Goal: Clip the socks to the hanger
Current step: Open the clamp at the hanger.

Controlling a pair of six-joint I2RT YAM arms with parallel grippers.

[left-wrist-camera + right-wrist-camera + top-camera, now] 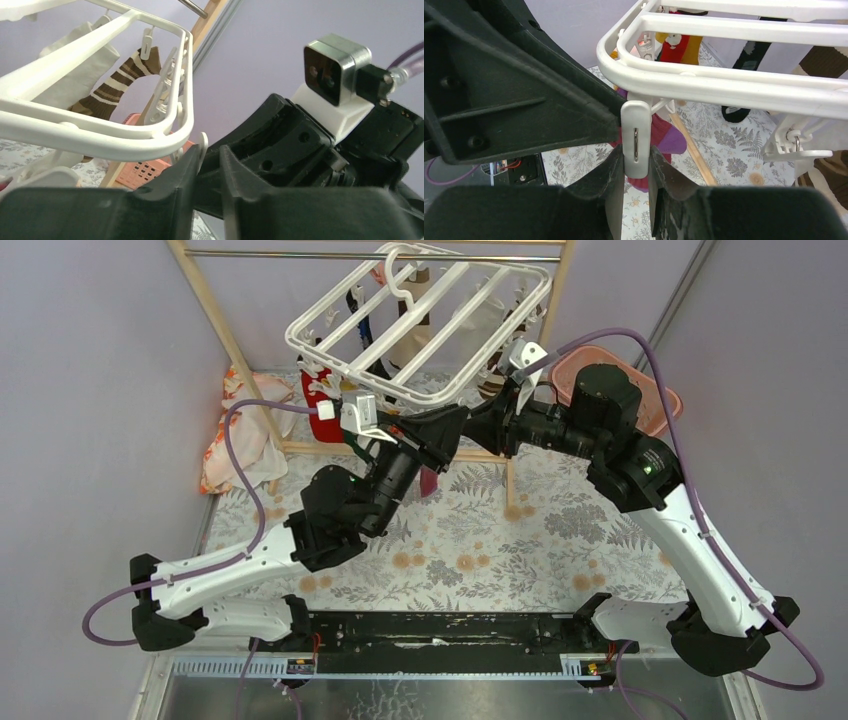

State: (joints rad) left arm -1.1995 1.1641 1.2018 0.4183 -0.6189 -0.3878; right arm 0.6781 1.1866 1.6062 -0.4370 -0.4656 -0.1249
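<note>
Well to the left of the hanger [734, 85], beyond a post of the wooden rack [223, 335], we see an orange-and-white patterned cloth [232, 435] bunched on the counter [520, 540]. The hanger itself hangs tilted from the rack's metal rod [300, 254], well above the counter. A red sock [318, 412] dangles under the hanger's near left corner.

Just right of that sock, the left hand [211, 155] reaches up to the hanger's near rim. Its fingers are drawn almost together, with only a narrow slot between them. No fabric sits in that slot. Its tip meets a white clip [636, 130] that hangs from the near rim.

The right hand [636, 160] comes in from the hanger's right side. It has closed on the lower part of this clip, one finger pressed against each side. A red-and-purple sock [666, 137] hangs down just behind the clip, below the rim, and a sliver of red shows where the left hand's tip touches the clip.

Farther under the hanger, a white sock [75, 65] and a brown-striped sock [117, 82] hang from clips, and a black sock [749, 50] hangs beneath the bars. To the right of the hanger, partly behind the right arm, stands a pink basket [568, 370].
</note>
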